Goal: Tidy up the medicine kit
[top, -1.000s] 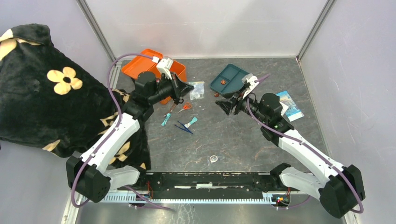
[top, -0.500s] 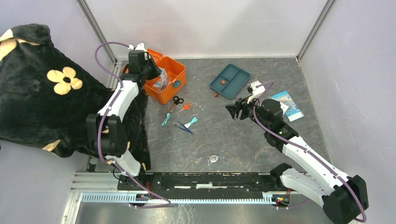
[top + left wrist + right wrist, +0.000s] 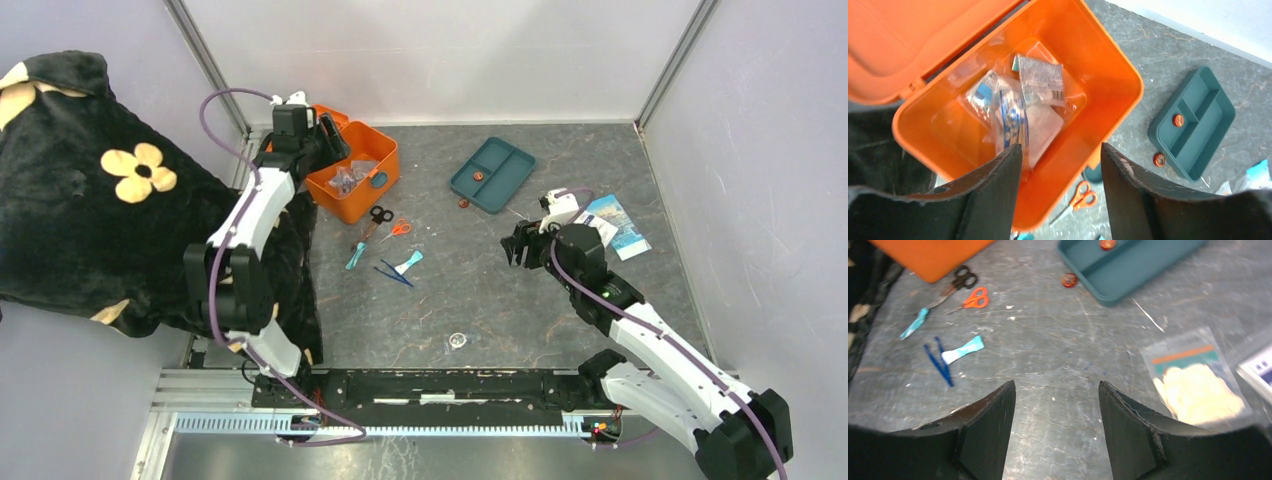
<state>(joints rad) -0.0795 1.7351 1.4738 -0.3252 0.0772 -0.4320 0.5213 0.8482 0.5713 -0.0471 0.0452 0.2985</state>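
The orange medicine kit (image 3: 352, 203) stands open at the back left, its lid tipped back. Clear packets (image 3: 1024, 102) lie inside the medicine kit (image 3: 1100, 60). My left gripper (image 3: 332, 150) hovers just above the box, and its view shows the left gripper (image 3: 1062, 152) open with only the box rim between its fingers and nothing held. My right gripper (image 3: 514, 246) hangs open over bare table right of centre. Seen from the wrist, the right gripper (image 3: 1057, 386) is empty and beside a glove packet (image 3: 1196, 386).
A teal compartment tray (image 3: 492, 174) holding an orange button sits at the back, another button (image 3: 463, 203) beside it. Two scissors (image 3: 387, 223), blue tweezers (image 3: 393, 272) and teal tools (image 3: 408, 262) lie mid-table. Packets (image 3: 616, 224) lie right. A black flowered blanket (image 3: 100, 200) covers the left edge.
My left arm swung from mid-table to above the kit with a clear packet, then opened; the packet now lies in the box. My right gripper drew back from the teal tray.
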